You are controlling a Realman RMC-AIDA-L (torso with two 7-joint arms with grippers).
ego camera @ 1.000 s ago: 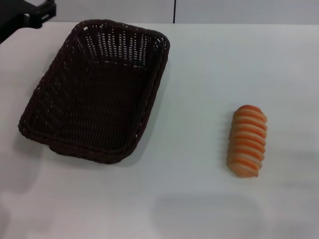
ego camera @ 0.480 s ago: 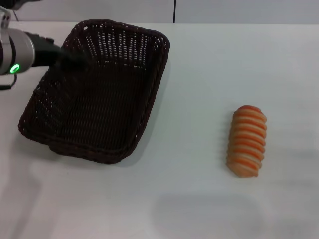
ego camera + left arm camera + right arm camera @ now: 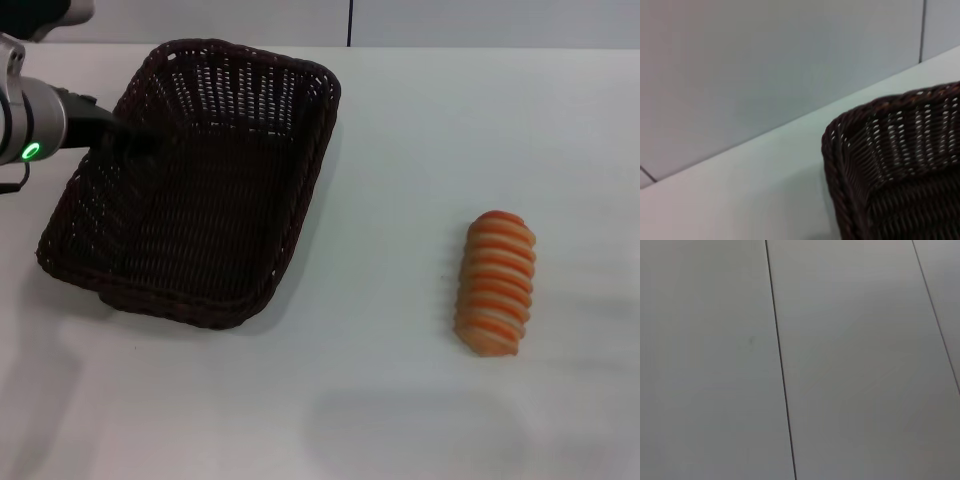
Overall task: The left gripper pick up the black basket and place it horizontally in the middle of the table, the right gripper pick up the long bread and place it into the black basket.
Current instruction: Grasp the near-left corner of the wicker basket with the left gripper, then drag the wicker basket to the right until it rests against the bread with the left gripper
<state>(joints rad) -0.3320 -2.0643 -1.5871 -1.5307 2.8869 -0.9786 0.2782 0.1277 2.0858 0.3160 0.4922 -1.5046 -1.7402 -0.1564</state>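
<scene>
Moved: left gripper reaches farther over the black basket's left rim; grip cannot be told.
Basket: table's left side.
Long bread: unmoved, right.

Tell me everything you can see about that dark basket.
The basket is a large, rectangular, dark brown-black wicker tray with sloping openwork sides and a thick braided rim. It is empty and sits upright on the white table, at its left side, angled diagonally. The left gripper reaches over its left rim; actual contact cannot be told. The bread lies well apart, to its right.
</scene>
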